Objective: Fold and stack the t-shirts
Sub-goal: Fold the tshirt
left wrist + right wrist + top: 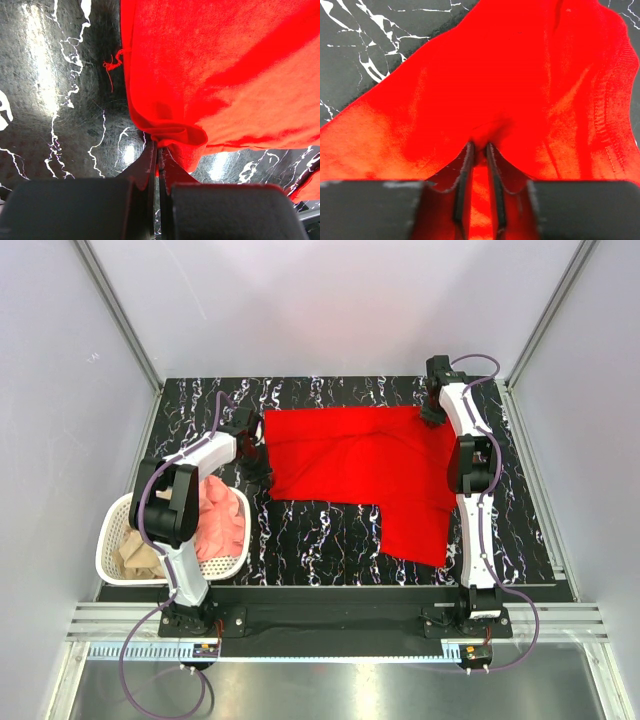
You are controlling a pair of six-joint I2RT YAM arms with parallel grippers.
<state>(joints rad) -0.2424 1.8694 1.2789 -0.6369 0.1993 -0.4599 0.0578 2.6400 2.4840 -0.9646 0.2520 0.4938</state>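
Observation:
A red t-shirt (365,465) lies spread on the black marbled table (310,540), one part hanging down toward the front right. My left gripper (252,448) is at the shirt's left edge. In the left wrist view the gripper (159,150) is shut on a folded hem of the red t-shirt (220,75). My right gripper (432,412) is at the shirt's far right corner. In the right wrist view the gripper (479,149) is closing on a pinch of the red t-shirt (495,85), whose cloth fills the view.
A white basket (108,550) stands at the front left beside the left arm, holding a pink garment (222,520) and a beige one (135,555). Grey walls enclose the table on three sides.

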